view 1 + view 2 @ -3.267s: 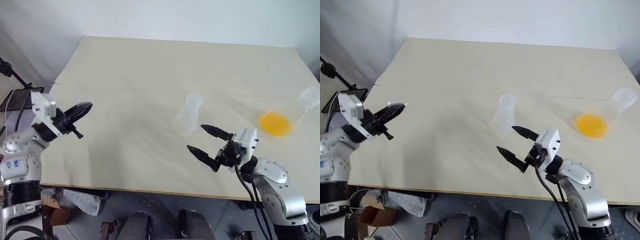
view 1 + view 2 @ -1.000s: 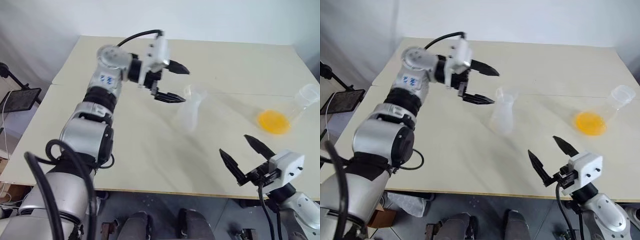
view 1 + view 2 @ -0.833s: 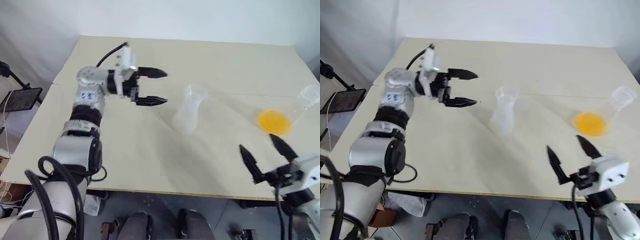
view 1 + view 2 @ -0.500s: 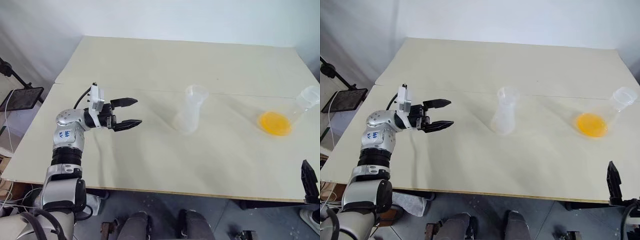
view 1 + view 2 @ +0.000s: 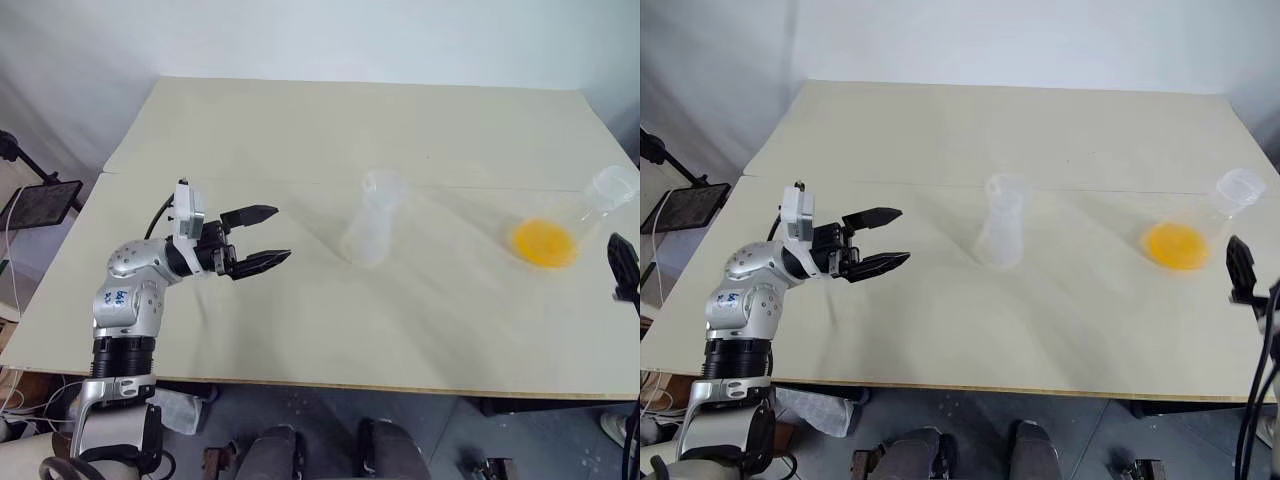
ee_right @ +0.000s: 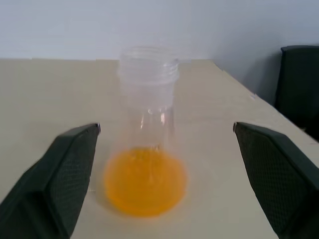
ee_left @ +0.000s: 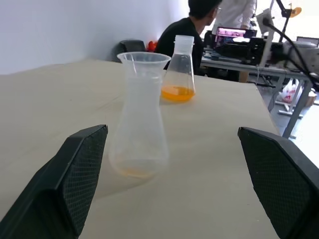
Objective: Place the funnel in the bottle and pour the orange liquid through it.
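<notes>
The left gripper [image 5: 262, 236] hangs low over the table [image 5: 300, 330] with its two fingers spread wide and nothing between them. The right gripper [image 5: 1240, 268] is spread wide too and points at the flask [image 6: 147, 134], likely so it can pick it up to pour. The orange liquid [image 6: 144, 179] sits in the flask's wide bottom. The bottle [image 5: 372, 222] stands upright mid-table with the funnel [image 7: 143, 58] in its mouth, ready for pouring.

both grippers — left gripper [image 5: 262, 237], right gripper [image 6: 164, 164] — fingers spread
</notes>
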### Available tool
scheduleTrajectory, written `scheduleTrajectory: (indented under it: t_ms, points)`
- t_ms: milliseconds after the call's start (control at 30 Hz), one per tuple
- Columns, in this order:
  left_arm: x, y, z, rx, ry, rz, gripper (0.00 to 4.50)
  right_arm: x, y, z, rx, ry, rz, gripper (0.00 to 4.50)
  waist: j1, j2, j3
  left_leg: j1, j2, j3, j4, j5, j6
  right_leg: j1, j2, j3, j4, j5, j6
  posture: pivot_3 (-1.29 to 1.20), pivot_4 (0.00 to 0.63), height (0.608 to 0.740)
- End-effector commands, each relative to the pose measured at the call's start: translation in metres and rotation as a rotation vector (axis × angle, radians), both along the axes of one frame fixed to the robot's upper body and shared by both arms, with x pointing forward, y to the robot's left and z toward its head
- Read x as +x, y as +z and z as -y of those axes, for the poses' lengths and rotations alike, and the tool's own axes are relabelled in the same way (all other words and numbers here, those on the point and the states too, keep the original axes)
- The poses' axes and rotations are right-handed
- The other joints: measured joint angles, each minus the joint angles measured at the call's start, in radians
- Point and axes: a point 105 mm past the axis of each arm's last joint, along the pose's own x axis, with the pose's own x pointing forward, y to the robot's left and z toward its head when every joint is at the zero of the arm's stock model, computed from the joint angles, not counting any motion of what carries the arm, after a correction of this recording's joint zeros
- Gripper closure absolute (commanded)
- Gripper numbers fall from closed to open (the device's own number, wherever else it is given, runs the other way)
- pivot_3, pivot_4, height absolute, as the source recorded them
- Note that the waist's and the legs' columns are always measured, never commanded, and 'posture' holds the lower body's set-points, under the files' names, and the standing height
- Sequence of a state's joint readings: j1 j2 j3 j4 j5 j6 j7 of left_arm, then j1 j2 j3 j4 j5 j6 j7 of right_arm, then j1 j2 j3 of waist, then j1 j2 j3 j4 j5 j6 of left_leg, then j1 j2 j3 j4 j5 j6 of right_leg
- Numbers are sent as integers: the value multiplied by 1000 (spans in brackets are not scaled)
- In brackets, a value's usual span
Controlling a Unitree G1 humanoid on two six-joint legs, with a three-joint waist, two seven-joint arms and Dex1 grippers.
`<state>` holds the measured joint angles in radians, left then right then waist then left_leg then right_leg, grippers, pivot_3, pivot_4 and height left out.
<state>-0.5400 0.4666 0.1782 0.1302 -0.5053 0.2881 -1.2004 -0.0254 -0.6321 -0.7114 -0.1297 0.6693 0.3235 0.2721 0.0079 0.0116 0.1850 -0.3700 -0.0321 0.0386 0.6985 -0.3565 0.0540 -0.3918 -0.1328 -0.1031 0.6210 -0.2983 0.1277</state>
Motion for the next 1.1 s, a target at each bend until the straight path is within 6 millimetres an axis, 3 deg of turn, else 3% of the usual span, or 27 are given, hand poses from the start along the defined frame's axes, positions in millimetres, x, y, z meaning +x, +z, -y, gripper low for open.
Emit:
scheduleTrajectory:
  t_ms: [33, 233, 633, 800, 900, 1100]
  points:
    - [-7, 13, 1, -8, -8, 51, 47, 16, 9, 1, -7, 25, -15, 0, 5, 0, 0, 0, 0, 0, 0, 0, 0, 0, 0, 0, 0, 0, 0, 0, 150, 740]
    - [-10, 17, -1, -3, 13, 62, 47, 47, 13, 3, 23, 69, -32, 0, 7, 0, 0, 0, 0, 2, 1, 0, 0, 0, 0, 0, 0, 0, 0, 0, 150, 740]
    - [-15, 19, 0, 1, 31, 80, 47, 83, 20, 15, 25, 53, -12, 0, 7, 0, 0, 0, 0, 2, 1, 0, 0, 0, 0, -1, -1, 0, 0, 0, 150, 740]
    - [-16, 20, 2, -4, 31, 82, 47, 88, 26, 24, 26, 16, 23, 0, 4, 1, 0, -1, 0, 2, 0, 0, 0, 0, 0, -2, -1, 0, 0, 0, 150, 740]
    - [-16, 19, 2, -7, 33, 80, 0, 88, 30, 25, 20, 17, 45, 604, 3, 1, 0, -1, 0, 2, 0, 0, 0, 0, 0, -2, -1, 0, 0, 0, 150, 740]
    - [-16, 18, 2, -9, 35, 75, 0, 83, 36, 24, 25, 35, 80, 604, 3, 1, 0, -1, 0, 2, 0, 0, 0, 0, 0, -2, -2, 0, 0, 0, 150, 740]
